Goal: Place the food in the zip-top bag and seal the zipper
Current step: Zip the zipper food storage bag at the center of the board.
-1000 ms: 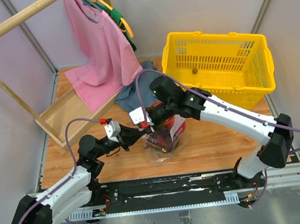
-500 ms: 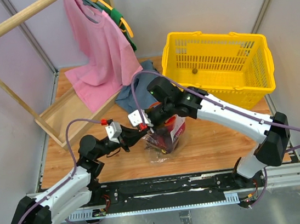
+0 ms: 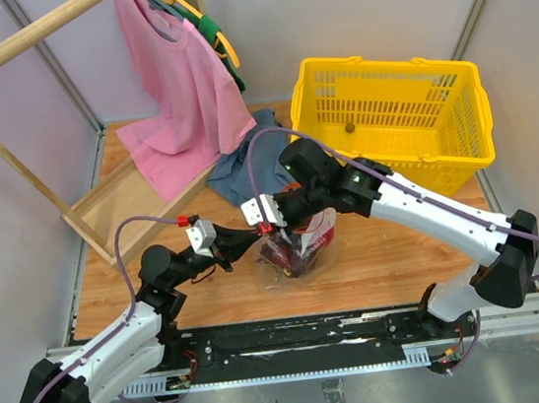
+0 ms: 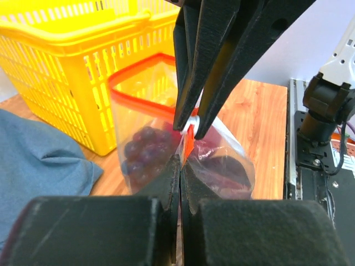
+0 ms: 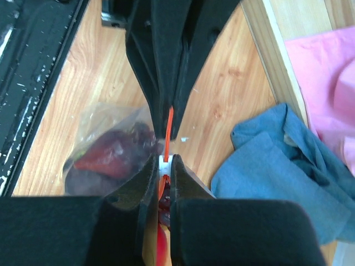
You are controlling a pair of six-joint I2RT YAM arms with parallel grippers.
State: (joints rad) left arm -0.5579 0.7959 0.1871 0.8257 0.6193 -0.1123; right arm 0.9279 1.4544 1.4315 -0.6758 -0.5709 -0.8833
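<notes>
Near the desk's middle, from above: bag (image 3: 319, 227) with food (image 3: 282, 251) inside, left gripper (image 3: 252, 244) and right gripper (image 3: 271, 227) tip to tip at its mouth. From the left wrist: clenched on the zipper (image 4: 136, 65) end, with the right clamped on the white slider (image 4: 190, 120) beside it, open strip running toward the yellow basket. From the right wrist: same line, both pinched tight.

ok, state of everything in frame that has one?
clear plastic zip-top bag: mouth partly open
red-orange zipper strip: pinched at one end, rest gaping
dark purple grape bunch: in bag
red round fruit: in bag
left gripper: shut on zipper strip
right gripper: shut on zipper strip
pink shirt: hanging
blue cloth: crumpled
yellow plastic basket: upright
</notes>
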